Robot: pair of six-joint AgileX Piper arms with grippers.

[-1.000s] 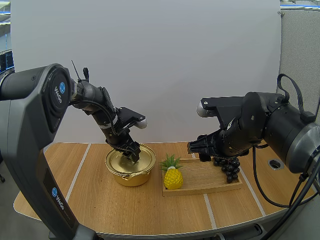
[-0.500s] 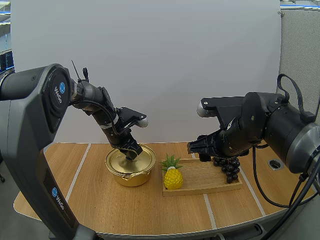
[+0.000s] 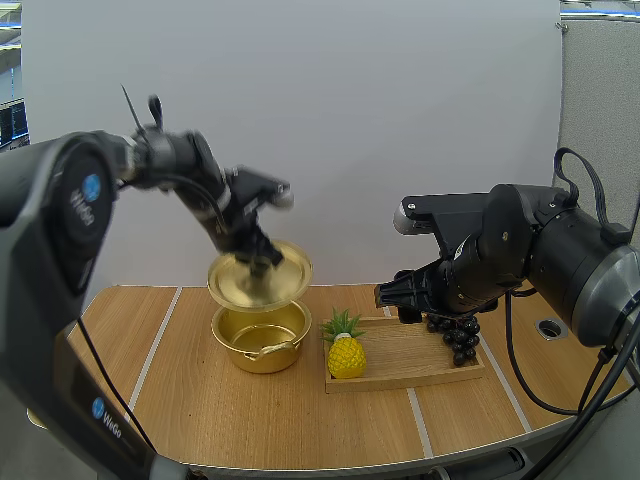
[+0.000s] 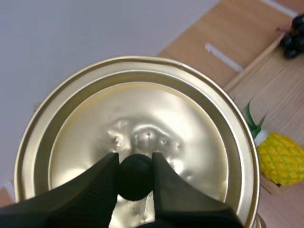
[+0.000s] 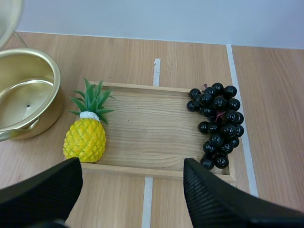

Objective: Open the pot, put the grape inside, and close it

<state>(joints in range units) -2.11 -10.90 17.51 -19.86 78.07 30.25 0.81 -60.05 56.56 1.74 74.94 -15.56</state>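
Observation:
My left gripper is shut on the black knob of the gold lid, which hangs slightly tilted just above the open gold pot. In the left wrist view its fingertips pinch the knob at the middle of the lid. A bunch of dark grapes lies at the right end of the wooden tray. My right gripper hovers open above the tray. Its fingers stand wide apart, with the grapes beyond the right finger. The pot is empty.
A toy pineapple stands at the tray's left end, next to the pot; it is also in the right wrist view as the pineapple. A small round hole sits in the table at the far right. Bare wood lies in front of pot and tray.
My left gripper closed on the lid's knob and lifted the lid off the pot, up and slightly back. The right arm has not moved.

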